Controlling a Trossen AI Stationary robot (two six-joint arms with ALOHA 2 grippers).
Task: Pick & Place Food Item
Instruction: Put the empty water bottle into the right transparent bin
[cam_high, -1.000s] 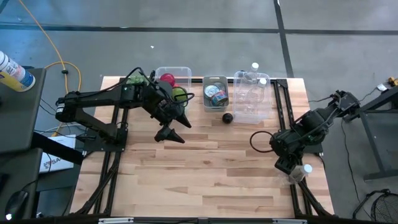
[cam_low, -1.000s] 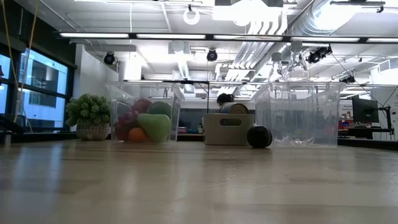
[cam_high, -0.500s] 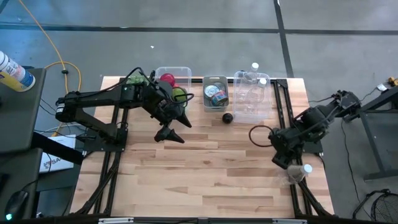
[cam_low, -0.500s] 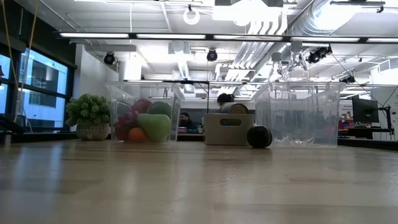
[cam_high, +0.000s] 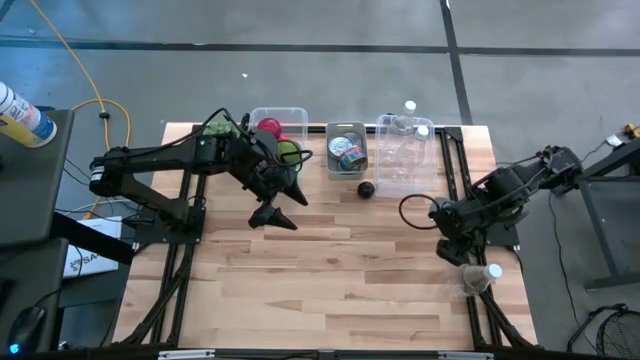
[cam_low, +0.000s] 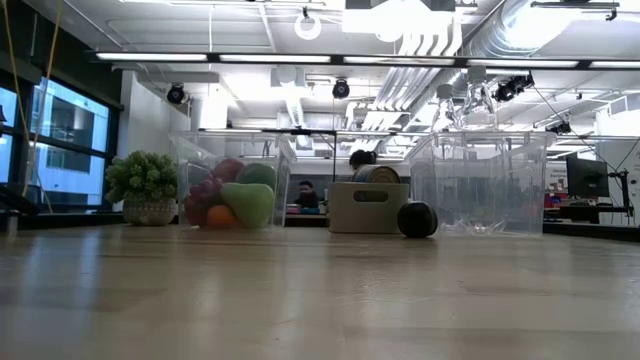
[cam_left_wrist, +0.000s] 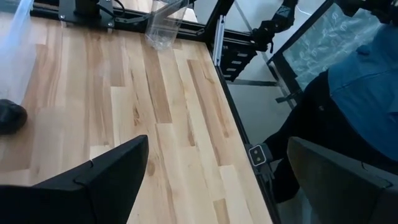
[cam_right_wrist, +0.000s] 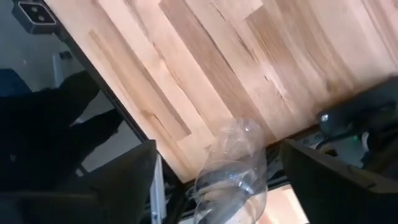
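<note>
A small dark round food item rests on the wood table in front of the bins; it also shows in the low view and the left wrist view. My left gripper hangs open above the table's middle, left of the item, with nothing between its fingers. My right gripper stands open at the table's right edge, pointing down. A clear plastic bottle lies on its side below and between its spread fingers, apart from both. That bottle lies at the table's right rim.
Along the far edge stand a clear bin of fruit, a grey bin of cans and a clear bin of bottles. The table's near half is bare wood. A person in dark and blue clothes stands beyond the table's edge.
My right gripper's wrist has turned, and the gripper has swung a little away from the lying bottle toward the table's far edge. The bottle stays where it lay. The left arm has kept still.
</note>
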